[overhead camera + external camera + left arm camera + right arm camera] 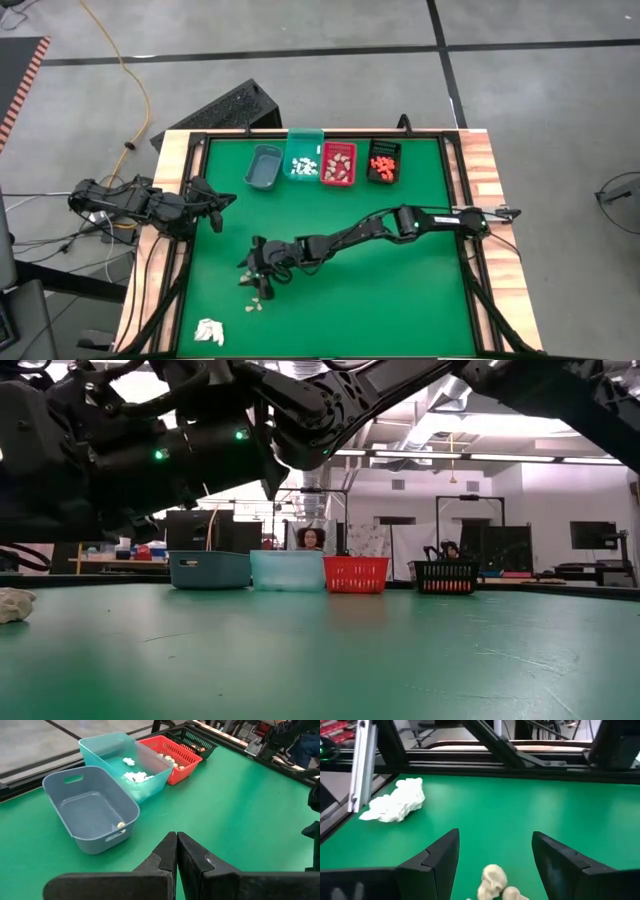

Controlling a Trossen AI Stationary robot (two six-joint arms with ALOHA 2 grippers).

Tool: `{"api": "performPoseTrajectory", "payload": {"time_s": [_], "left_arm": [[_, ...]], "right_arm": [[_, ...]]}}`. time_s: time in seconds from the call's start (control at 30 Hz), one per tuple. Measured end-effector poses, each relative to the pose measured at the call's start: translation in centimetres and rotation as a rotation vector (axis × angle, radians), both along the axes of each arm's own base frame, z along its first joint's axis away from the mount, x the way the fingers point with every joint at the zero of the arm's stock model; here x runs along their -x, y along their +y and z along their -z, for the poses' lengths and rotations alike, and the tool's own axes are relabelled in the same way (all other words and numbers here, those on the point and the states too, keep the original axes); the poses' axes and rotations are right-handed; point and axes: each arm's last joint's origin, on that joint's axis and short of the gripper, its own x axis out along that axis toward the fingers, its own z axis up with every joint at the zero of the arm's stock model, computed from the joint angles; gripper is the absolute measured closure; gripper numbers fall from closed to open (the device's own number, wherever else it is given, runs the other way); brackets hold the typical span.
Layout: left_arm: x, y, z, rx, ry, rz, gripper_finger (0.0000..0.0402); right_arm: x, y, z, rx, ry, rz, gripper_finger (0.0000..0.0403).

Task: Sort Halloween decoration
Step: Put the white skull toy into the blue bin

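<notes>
A few pale beige pieces (pixel 256 301) lie on the green mat near the table's front left. My right gripper (pixel 254 281) hovers over them, open. In the right wrist view a beige skull-shaped piece (pixel 492 880) lies between the two fingers (pixel 441 855), apart from them. My left gripper (pixel 225 201) is shut and empty at the table's left side, pointing toward the bins; its shut fingers show in the left wrist view (pixel 176 846). White pieces (pixel 134 774) lie in the teal bin, beige ones (pixel 338 160) in the red bin, orange ones (pixel 382 162) in the black bin.
Four small bins stand in a row at the far edge: grey (pixel 264 166), teal (pixel 304 145), red (pixel 338 180), black (pixel 383 176). The grey bin holds one small piece (pixel 120 824). A white papery wad (pixel 208 330) lies at the front left corner. A person (pixel 312 538) shows far behind the table.
</notes>
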Motion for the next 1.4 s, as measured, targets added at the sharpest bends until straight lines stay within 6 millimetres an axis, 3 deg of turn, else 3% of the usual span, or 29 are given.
{"api": "performPoseTrajectory", "payload": {"time_s": [0.3, 0.47, 0.8, 0.93, 1.1, 1.3, 1.4], "left_arm": [[0.1, 0.0, 0.1, 0.003, 0.013, -0.002, 0.0402], [0.1, 0.0, 0.1, 0.004, 0.012, -0.003, 0.0401], [0.1, 0.0, 0.1, 0.027, 0.001, -0.011, 0.0401], [0.1, 0.0, 0.1, 0.028, 0.000, -0.012, 0.0402], [0.1, 0.0, 0.1, 0.033, -0.005, -0.015, 0.0401], [0.1, 0.0, 0.1, 0.034, -0.005, -0.016, 0.0402], [0.1, 0.0, 0.1, 0.034, -0.004, -0.016, 0.0402]], "right_arm": [[0.6, 1.5, 1.7, 0.037, 0.119, -0.016, 0.0158], [0.7, 1.2, 2.1, 0.055, 0.153, 0.017, 0.0158], [0.6, 0.6, 2.1, 0.064, 0.161, 0.046, 0.0159], [0.5, 0.6, 0.9, 0.055, 0.113, 0.044, 0.0159], [0.3, -0.9, -1.8, 0.043, 0.031, 0.097, 0.0159], [0.0, -3.7, -0.6, 0.058, 0.103, 0.157, 0.0159], [-0.1, -4.0, 0.2, 0.053, 0.124, 0.137, 0.0159]]}}
